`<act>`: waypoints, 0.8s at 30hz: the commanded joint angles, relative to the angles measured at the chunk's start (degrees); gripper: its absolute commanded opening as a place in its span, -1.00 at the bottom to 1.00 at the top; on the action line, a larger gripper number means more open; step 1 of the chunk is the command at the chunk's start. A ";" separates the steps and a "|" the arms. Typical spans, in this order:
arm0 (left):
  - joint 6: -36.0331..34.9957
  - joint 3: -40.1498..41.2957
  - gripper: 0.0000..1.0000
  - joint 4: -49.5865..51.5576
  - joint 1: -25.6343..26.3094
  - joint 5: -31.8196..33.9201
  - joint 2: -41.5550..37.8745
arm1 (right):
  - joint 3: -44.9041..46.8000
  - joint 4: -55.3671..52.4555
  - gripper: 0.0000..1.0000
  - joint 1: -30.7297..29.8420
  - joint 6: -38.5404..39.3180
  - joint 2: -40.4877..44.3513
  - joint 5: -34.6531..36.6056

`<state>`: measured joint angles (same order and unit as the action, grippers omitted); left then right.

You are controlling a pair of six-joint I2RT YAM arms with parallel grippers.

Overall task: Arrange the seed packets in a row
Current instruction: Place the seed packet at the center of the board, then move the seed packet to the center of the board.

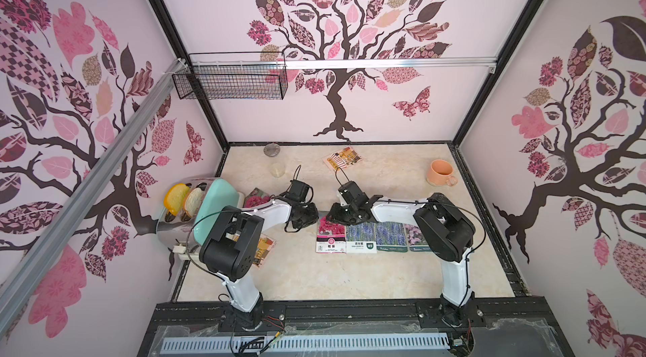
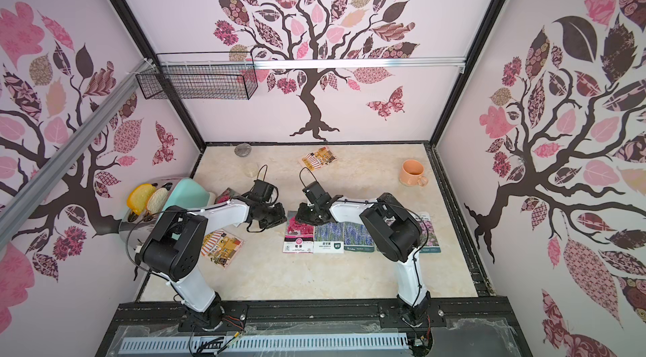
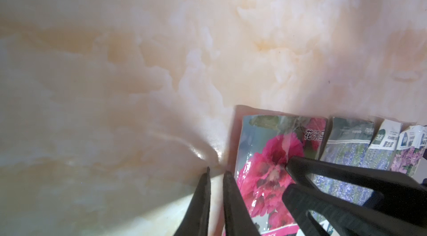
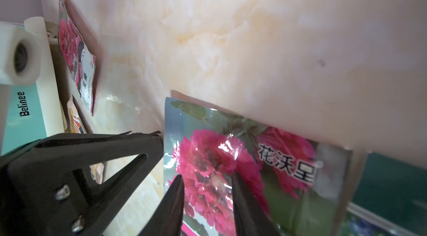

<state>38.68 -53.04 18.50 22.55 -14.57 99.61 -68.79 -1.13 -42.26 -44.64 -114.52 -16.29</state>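
Red-pink packet (image 1: 330, 234) lay at the row's left end, long axis toward the front counter edge; right fingers (image 4: 245, 204), slightly apart, rested on it, left fingers (image 3: 205, 195), nearly together, just beside.

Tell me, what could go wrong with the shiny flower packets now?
The right gripper has its tips at the glossy red-pink flower packet at the row's end; pressing or dragging could crease it or slide it onto the purple lavender packet right beside it. The left gripper sits close beside that packet's edge, so the two grippers might bump.
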 commanded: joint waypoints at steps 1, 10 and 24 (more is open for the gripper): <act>-0.06 1.97 -0.69 3.18 0.48 1.16 1.02 | 1.52 -2.06 -0.22 -0.37 0.19 1.69 0.40; 0.05 1.96 -0.68 5.44 0.43 5.21 -0.84 | -3.10 5.16 -0.16 -0.37 5.75 0.33 -7.61; -0.86 3.75 -0.32 10.57 -18.14 12.47 -17.99 | -32.95 -4.32 -0.08 -0.28 14.51 -17.32 -17.56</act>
<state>39.09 -49.43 27.20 8.27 -5.02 84.53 -96.16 -1.02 -42.30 -31.99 -127.33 -30.30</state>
